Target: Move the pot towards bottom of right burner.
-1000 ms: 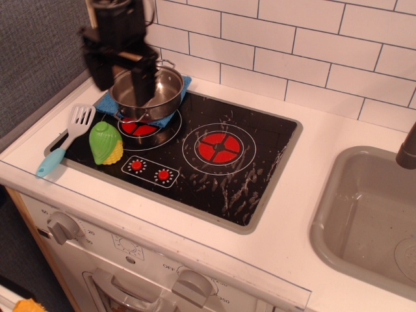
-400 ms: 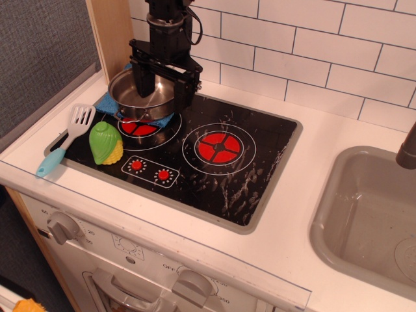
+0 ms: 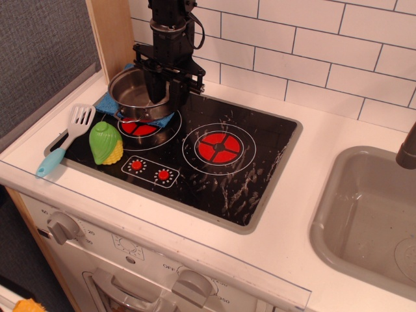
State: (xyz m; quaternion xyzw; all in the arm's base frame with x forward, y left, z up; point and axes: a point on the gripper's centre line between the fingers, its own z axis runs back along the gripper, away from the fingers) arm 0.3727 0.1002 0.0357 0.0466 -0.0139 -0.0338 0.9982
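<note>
Fingers (image 3: 156, 88) are straddling the pot's (image 3: 133, 93) right rim, seemingly clamping it; gripper (image 3: 166, 88) is sitting well left of the right burner (image 3: 219, 148).

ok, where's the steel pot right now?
The small shiny stainless-steel pot sits at the stovetop's back-left corner, on a blue cloth over the left red burner, with the black tool at its right rim.

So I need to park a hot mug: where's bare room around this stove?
Bare: the white counter between cooktop and sink, and the black glass right of the right burner. Crowded: the left side, with pot, hand, blue cloth, toy corn and spatula.
</note>
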